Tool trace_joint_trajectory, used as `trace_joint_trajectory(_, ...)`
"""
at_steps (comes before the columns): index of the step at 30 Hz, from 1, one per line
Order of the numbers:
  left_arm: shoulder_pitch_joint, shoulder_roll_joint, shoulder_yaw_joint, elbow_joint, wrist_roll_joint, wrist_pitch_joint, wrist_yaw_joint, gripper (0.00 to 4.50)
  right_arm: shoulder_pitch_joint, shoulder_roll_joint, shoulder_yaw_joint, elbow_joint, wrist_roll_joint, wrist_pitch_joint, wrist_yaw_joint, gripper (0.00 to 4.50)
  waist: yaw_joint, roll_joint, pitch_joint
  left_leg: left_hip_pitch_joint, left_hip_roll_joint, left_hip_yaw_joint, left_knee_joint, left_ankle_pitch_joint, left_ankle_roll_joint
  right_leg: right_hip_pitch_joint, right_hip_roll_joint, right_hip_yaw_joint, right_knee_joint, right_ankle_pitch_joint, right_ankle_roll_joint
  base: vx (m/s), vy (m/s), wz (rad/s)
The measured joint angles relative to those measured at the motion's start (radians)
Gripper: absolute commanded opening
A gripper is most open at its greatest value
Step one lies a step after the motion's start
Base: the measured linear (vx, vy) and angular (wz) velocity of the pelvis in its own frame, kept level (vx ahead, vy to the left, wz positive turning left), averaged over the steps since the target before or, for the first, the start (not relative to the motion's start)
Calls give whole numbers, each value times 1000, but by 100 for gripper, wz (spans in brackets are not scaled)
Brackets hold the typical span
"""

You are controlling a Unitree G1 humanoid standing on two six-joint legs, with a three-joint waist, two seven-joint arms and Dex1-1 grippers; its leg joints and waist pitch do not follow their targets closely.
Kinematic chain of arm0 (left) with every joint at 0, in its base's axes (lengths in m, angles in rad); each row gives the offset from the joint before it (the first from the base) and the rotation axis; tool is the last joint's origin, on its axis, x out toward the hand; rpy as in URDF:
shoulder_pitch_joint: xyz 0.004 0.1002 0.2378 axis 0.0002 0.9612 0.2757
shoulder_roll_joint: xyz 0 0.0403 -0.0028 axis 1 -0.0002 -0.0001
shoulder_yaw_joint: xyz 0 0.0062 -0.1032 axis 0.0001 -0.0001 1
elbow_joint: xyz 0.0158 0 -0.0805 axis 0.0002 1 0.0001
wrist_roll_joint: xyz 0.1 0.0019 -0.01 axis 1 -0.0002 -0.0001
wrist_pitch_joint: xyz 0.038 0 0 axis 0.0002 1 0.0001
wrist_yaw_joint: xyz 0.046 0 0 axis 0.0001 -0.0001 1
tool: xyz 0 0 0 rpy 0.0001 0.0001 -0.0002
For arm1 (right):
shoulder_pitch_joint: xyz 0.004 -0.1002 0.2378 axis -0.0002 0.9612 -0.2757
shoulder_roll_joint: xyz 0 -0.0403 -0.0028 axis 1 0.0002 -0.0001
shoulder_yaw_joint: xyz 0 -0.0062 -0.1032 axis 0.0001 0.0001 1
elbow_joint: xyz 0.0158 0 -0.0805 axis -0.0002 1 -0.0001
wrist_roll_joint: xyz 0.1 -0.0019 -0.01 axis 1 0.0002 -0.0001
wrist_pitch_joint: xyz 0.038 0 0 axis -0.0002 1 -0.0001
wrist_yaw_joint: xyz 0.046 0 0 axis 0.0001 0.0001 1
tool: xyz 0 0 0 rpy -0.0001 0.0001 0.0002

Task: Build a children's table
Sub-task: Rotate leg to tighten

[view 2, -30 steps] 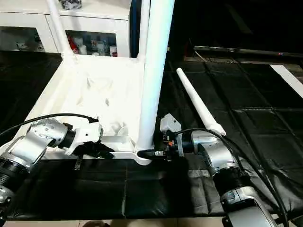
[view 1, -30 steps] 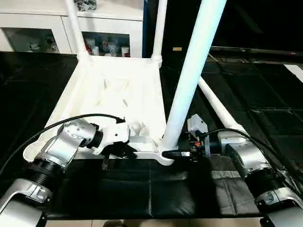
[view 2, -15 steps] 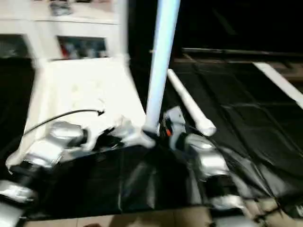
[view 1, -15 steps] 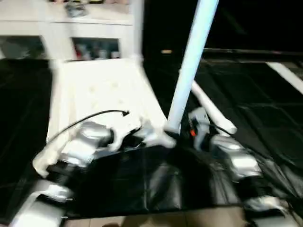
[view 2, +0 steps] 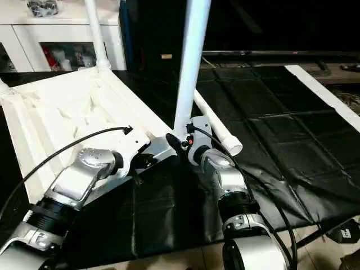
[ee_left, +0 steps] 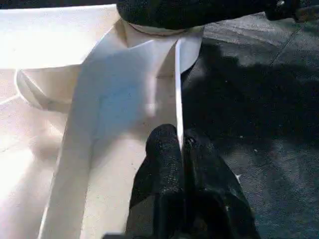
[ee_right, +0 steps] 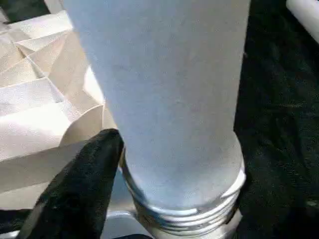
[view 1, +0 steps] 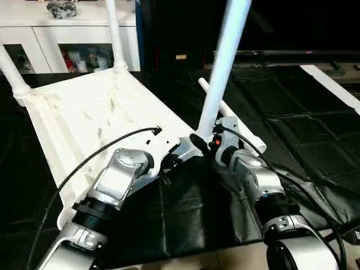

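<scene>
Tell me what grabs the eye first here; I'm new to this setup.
A white tabletop lies upside down on the black mat, and a tall leg rises from its near corner. Both grippers meet there: the left gripper pinches the tabletop's edge, and the right gripper is at the leg's base.

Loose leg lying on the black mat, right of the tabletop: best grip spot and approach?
Grip the loose leg from above, mid-shaft, fingers straddling it crosswise. It lies flat and slim; the flared end is wider, and the far end runs behind the upright leg.
</scene>
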Motion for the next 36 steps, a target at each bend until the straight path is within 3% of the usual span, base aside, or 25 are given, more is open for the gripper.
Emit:
trace_joint_trajectory(5,-2,35,-8,15,-3,-66,-49,0,61,-51,21,-68,7,-16,107,422,19,0,0,-3,0,3,-6,0,0,-5,0,1,1,2,-3,0,0,0)
trace_joint_trajectory(6,-8,54,-17,32,-9,-102,-81,0,103,-88,28,-110,20,-21,169,441,31,0,0,-3,0,4,-6,0,0,-5,0,1,0,1,-3,0,0,0)
trace_joint_trajectory(16,-20,232,-43,97,-45,-314,-336,0,248,-340,57,-301,98,1,573,447,59,3,2,-5,1,7,-6,0,0,-7,0,4,0,1,-3,0,0,0)
trace_joint_trajectory(20,-20,272,-50,122,-61,-381,-436,0,250,-388,71,-326,108,-3,660,447,75,3,1,-5,2,9,-5,0,0,-5,0,5,0,0,-1,0,0,0)
trace_joint_trajectory(24,-30,295,-82,152,-81,-462,-538,0,231,-411,133,-325,79,-51,725,447,91,3,1,-5,1,11,-4,0,0,-4,0,10,1,0,-1,0,0,0)
trace_joint_trajectory(36,-76,274,-131,224,-74,-577,-624,0,177,-409,254,-303,39,-94,876,447,94,3,1,-5,1,13,-1,1,0,-3,0,15,5,-1,1,0,0,0)
